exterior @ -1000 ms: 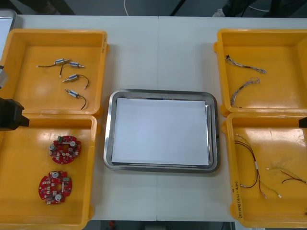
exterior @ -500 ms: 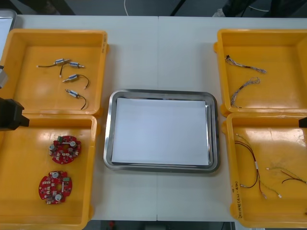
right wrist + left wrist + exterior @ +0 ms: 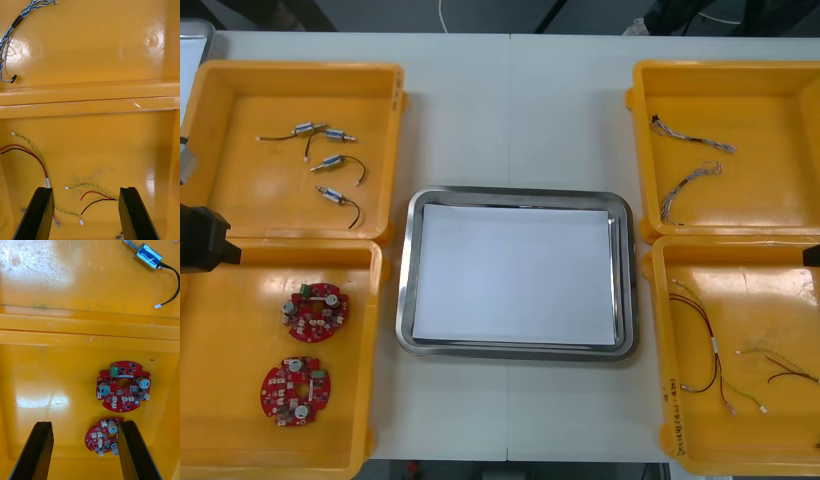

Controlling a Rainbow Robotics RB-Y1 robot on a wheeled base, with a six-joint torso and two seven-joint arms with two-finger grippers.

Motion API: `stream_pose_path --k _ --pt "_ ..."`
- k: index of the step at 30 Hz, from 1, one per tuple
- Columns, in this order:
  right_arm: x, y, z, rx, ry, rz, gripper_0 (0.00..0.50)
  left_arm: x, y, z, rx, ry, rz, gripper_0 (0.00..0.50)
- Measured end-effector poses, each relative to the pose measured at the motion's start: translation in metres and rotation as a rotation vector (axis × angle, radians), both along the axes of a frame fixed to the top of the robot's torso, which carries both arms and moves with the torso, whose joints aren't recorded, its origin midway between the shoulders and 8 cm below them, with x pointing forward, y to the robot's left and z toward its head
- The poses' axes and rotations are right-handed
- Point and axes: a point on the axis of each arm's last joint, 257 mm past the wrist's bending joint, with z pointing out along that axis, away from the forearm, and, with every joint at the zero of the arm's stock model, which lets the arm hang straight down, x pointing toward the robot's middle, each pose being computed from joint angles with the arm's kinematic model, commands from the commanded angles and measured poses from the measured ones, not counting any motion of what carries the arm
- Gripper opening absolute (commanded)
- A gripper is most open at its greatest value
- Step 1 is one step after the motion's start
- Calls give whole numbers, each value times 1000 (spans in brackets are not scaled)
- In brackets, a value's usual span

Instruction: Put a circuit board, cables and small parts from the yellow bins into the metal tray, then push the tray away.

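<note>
Black fingers of the left hand [image 3: 85,424] stand apart, open, over the near left yellow bin [image 3: 220,400]. On that bin's floor the nearer circuit board [image 3: 100,435], round and red, is partly hidden behind one finger, the rest in line with the gap between the two. The farther circuit board [image 3: 123,385] lies a little beyond it, the two boards apart. Past the bin wall, the far left yellow bin [image 3: 240,100] holds small metal parts [image 3: 330,163] with short black leads, four in the front view. Right hand [image 3: 86,189] is open too, fingers apart, over the near right yellow bin [image 3: 780,300]. Red and black cables [image 3: 22,147] and thin yellow-green cables [image 3: 92,184] lie loose on its floor, some ends in line with the gap between the fingers; contact cannot be told. Beyond that wall, the far right yellow bin [image 3: 770,110] has twisted blue and white cables [image 3: 17,21]. Metal tray [image 3: 406,280], white inside, sits on the light surface [image 3: 510,110] between the bins, well apart from both hands
</note>
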Motion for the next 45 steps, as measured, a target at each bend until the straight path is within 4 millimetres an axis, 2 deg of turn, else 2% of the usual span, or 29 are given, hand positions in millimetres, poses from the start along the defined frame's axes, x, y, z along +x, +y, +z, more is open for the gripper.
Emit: stream_pose_path --k 45 --pt "0 0 0 0 0 0 500 0 0 0 0 0 0 500"
